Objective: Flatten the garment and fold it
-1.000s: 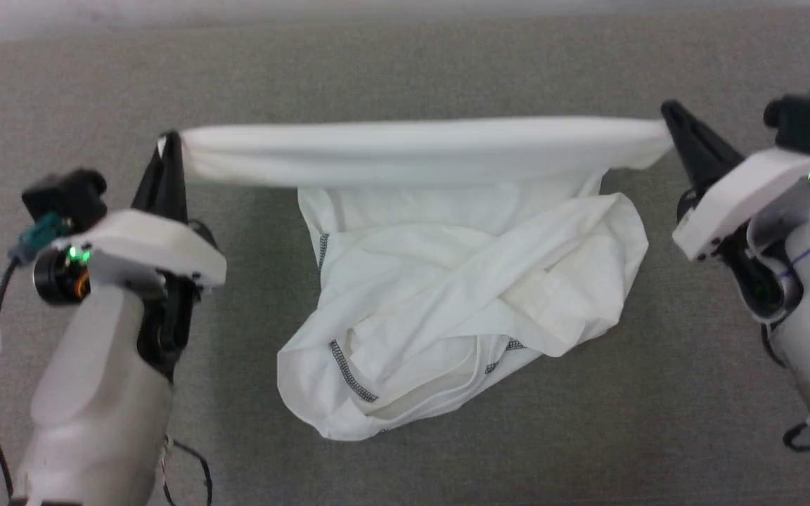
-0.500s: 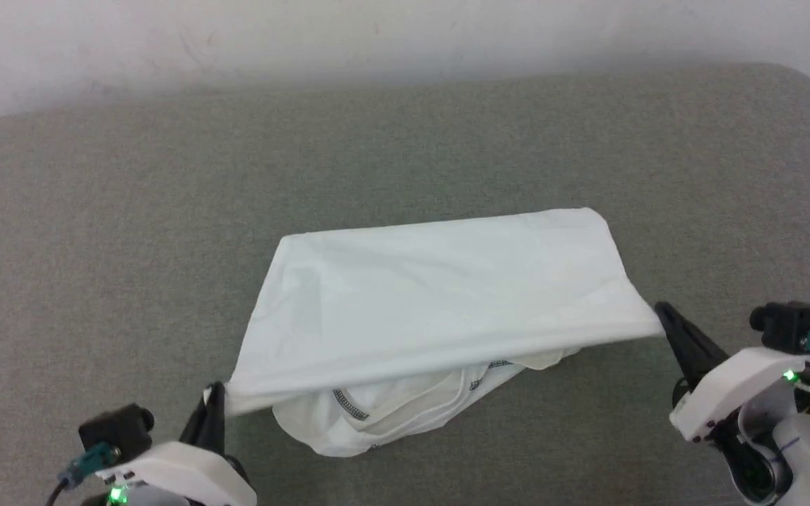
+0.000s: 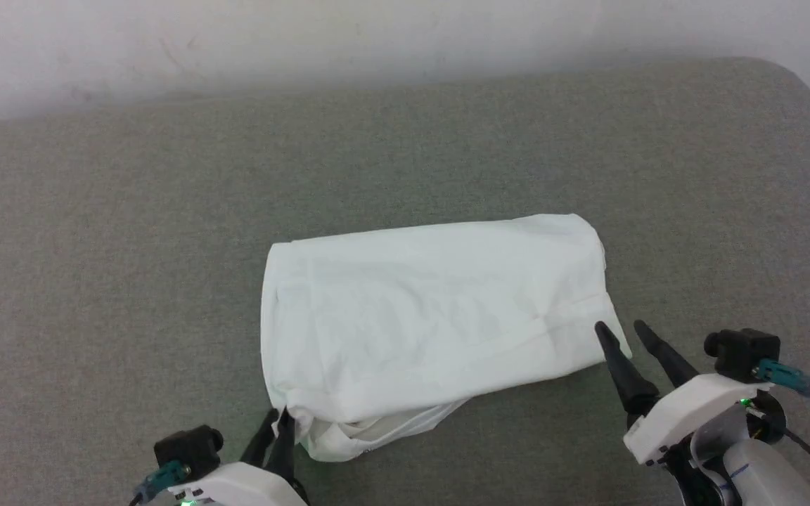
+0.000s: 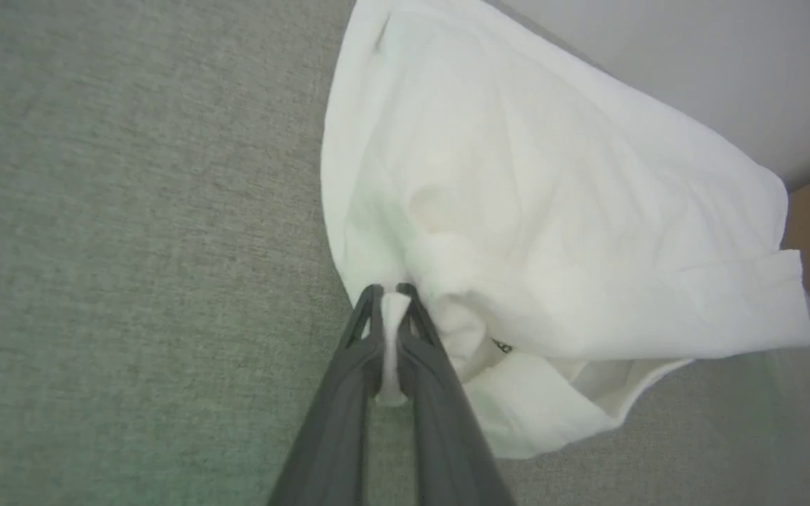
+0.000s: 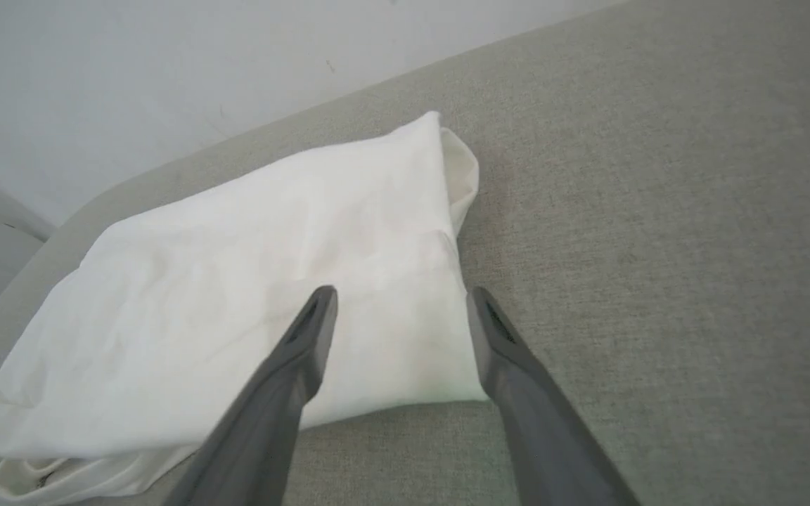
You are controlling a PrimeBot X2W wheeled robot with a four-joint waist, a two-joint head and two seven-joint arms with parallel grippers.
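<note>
Altogether we count one garment, two grippers and one cushioned surface, entered left to right; item one: the left gripper (image 3: pixel 278 416), low at the left of the head view, its two dark fingers slightly apart and opening, with white cloth between them at the garment's near left corner; item two: the garment (image 3: pixel 433 309), a single white piece lying mid-way across the grey-green surface (image 3: pixel 95 281) as a rough rectangle, one smooth layer uppermost, crumpled layers spilling from under its near edge beside the left gripper, one small patch of dark stitching (image 4: pixel 500 346) among them; item three: the right gripper (image 3: pixel 619 327), its two fingers spread apart, one over the garment's near right corner, one just outside it; we cannot tell whether either touches the cloth; behind all, one pale wall (image 3: pixel 377 42).
</note>
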